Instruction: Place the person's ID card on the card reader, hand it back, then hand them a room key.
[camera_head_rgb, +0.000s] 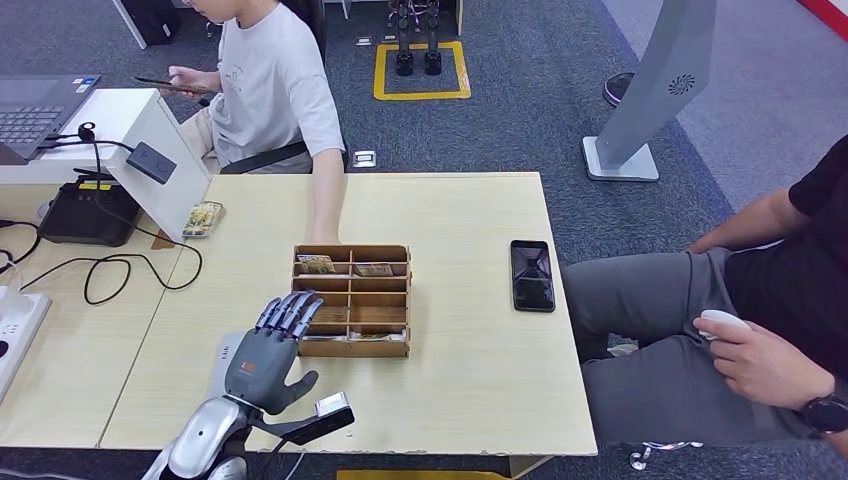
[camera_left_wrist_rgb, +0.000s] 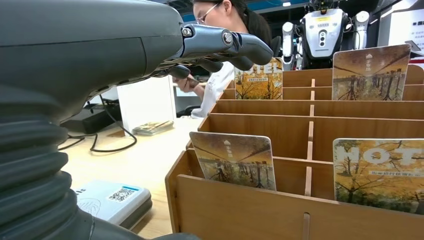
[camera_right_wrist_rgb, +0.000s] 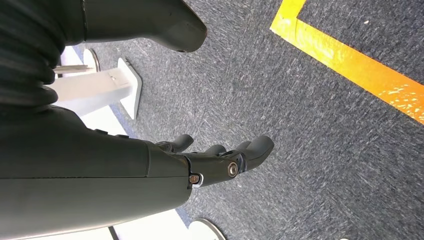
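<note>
left robot hand (camera_head_rgb: 272, 355): empty, fingers extended, beside wooden card box (camera_head_rgb: 352, 300) on bench (camera_head_rgb: 470, 380) | right robot hand (camera_right_wrist_rgb: 220, 160): empty, fingers apart, above carpet (camera_right_wrist_rgb: 310, 130)

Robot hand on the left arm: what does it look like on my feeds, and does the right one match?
The left robot hand is dark grey with bluish-grey fingers, on a shiny silver forearm with a small black-and-silver camera block at the wrist. Up close, a ribbed grey cover sits behind it. The right robot hand shows the same dark grey shell, with silver screws.
</note>
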